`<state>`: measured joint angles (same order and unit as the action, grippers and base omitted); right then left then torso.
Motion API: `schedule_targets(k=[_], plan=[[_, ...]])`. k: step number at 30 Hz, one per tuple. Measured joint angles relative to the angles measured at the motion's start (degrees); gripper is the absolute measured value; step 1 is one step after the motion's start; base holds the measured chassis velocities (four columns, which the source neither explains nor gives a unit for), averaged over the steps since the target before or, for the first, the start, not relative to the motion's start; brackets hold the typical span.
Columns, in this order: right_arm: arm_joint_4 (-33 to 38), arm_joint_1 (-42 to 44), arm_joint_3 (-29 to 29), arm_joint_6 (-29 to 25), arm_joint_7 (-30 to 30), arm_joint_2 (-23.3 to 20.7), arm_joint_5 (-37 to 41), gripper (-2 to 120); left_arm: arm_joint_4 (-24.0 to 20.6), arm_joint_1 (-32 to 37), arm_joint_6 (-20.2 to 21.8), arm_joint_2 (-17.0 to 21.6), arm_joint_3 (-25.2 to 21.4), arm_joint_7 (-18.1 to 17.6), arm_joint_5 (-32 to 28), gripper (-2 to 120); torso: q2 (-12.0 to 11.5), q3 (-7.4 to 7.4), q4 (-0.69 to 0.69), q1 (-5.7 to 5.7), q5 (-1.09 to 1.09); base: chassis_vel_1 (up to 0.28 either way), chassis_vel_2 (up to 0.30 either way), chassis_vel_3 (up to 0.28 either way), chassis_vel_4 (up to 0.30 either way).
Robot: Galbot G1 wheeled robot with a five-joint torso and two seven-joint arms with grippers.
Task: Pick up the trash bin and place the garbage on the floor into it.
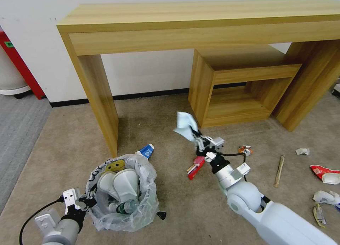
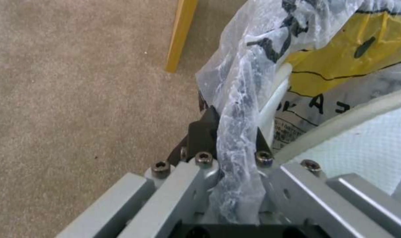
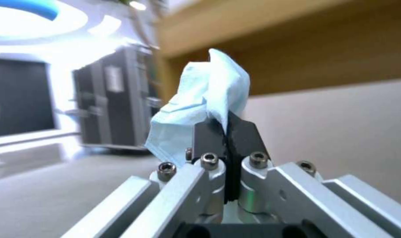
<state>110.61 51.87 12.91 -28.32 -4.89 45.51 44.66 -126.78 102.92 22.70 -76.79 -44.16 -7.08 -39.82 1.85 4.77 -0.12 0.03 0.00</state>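
From the head camera, the trash bin (image 1: 122, 193) stands on the beige floor (image 1: 71, 138) just in front of the left leg of the wooden desk (image 1: 198, 21); its crinkly bag holds two white slippers (image 1: 118, 184), a green-label bottle (image 1: 125, 206) and a yellow wrapper (image 1: 114, 165); a blue-white carton (image 1: 146, 151) lies just behind the bin, toward the desk leg. The left gripper (image 1: 88, 199) sits at the bin's near-left rim, clamped on it. The right gripper (image 1: 194, 135) is raised to the right of the bin, in front of the desk's lower shelf unit (image 1: 233, 92), pinching the pale blue mask (image 1: 185, 126); a red wrapper (image 1: 196, 167) lies on the carpet beneath that arm; farther right of the bin lie a crushed can (image 1: 245, 150), a wooden stick (image 1: 279, 170), crumpled paper (image 1: 302, 151) and more red-and-white litter (image 1: 324, 173).

In the left wrist view, the left gripper (image 2: 226, 132) has its black fingers (image 2: 202, 134) closed together over the bag-lined rim of the bin (image 2: 240, 92); a slipper (image 2: 363, 145) shows inside.

In the right wrist view, the right gripper (image 3: 226, 132) has its fingers (image 3: 207, 137) pressed shut on a fold of the mask (image 3: 200, 105), which stands up above them.
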Motion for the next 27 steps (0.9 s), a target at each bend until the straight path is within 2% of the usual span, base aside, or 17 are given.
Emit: schedule_targets(k=[1,4,6,8,9,12,13,14,16,17,20,21,24,27], plan=[[0.0,0.0,0.0,0.0,0.0,0.0,0.0,0,0.0,0.0,0.0,0.0,0.0,0.0,0.0,1,0.0,0.0,0.0,0.0,0.0,0.0,0.0,0.0,0.0],[1.7,-4.2,4.9,-1.3,-5.7,-2.5,4.6,0,-0.3,-0.1,0.3,-0.4,0.0,0.0,0.1,1,0.0,0.0,-0.01,0.0,0.0,0.0,0.0,0.0,0.0],[1.9,-4.9,5.7,-1.4,-6.2,-2.8,5.0,0,-0.3,-0.1,0.4,-0.5,0.0,-0.1,0.2,1,0.0,0.0,-0.01,0.0,0.0,0.0,0.0,0.0,0.0],[3.3,-8.8,10.4,-1.6,-7.4,-4.2,7.6,0,-0.7,-0.2,0.7,-0.8,0.0,-0.2,0.2,1,0.0,0.0,-0.01,0.0,0.0,0.0,0.0,0.0,0.0],[3.3,-8.8,10.4,-1.6,-7.4,-4.2,7.6,0,-0.7,-0.2,0.7,-0.8,0.0,-0.2,0.2,1,0.0,0.0,-0.01,0.0,0.0,0.0,0.0,0.0,0.0],[4.3,-14.1,18.0,-1.5,-7.4,-5.4,9.8,0,-1.0,-0.1,0.9,-1.3,0.0,-0.2,0.5,1,0.0,0.0,0.0,0.0,0.0,0.0,0.0,0.0,0.0],[4.3,-14.1,18.0,-1.5,-7.4,-5.4,9.8,0,-1.0,-0.1,0.9,-1.3,0.0,-0.2,0.5,1,0.0,0.0,0.0,0.0,0.0,0.0,0.0,0.0,0.0],[4.3,-15.6,20.5,-1.5,-7.4,-5.6,9.8,0,-1.2,0.0,0.9,-1.4,0.0,-0.3,0.6,1,0.0,0.0,-0.01,0.0,0.0,0.0,0.0,0.0,0.0],[3.8,-18.7,26.2,-1.5,-7.4,-5.6,9.7,0,-1.5,0.1,0.9,-1.8,0.0,-0.3,0.8,1,0.0,0.0,-0.01,0.0,-0.01,0.0,0.0,0.0,0.0],[3.8,-18.7,26.2,-1.5,-7.4,-5.6,9.7,0,-1.5,0.1,0.9,-1.8,0.0,-0.3,0.8,1,0.0,0.0,-0.01,0.0,-0.01,0.0,0.0,0.0,0.0],[2.1,-22.6,33.7,-1.5,-6.8,-4.7,8.7,0,-1.7,0.4,0.9,-2.3,-0.1,-0.3,1.2,1,0.0,0.0,0.0,0.0,0.0,0.0,0.0,0.0,0.0],[2.1,-22.6,33.7,-1.5,-6.8,-4.7,8.7,0,-1.7,0.4,0.9,-2.3,-0.1,-0.3,1.2,1,0.0,0.0,0.0,0.0,0.0,0.0,0.0,0.0,0.0],[-0.6,-24.9,39.0,-1.3,-6.1,-3.2,7.0,0,-2.0,0.4,0.9,-2.9,-0.1,-0.2,1.5,1,0.0,0.0,-0.01,0.0,0.0,0.0,0.0,0.0,0.0],[-1.8,-25.3,40.8,-1.0,-5.5,-2.2,6.0,0,-2.1,0.5,0.9,-3.2,-0.1,-0.2,1.6,1,0.0,0.0,-0.01,0.0,0.0,0.0,0.0,0.0,0.0]])
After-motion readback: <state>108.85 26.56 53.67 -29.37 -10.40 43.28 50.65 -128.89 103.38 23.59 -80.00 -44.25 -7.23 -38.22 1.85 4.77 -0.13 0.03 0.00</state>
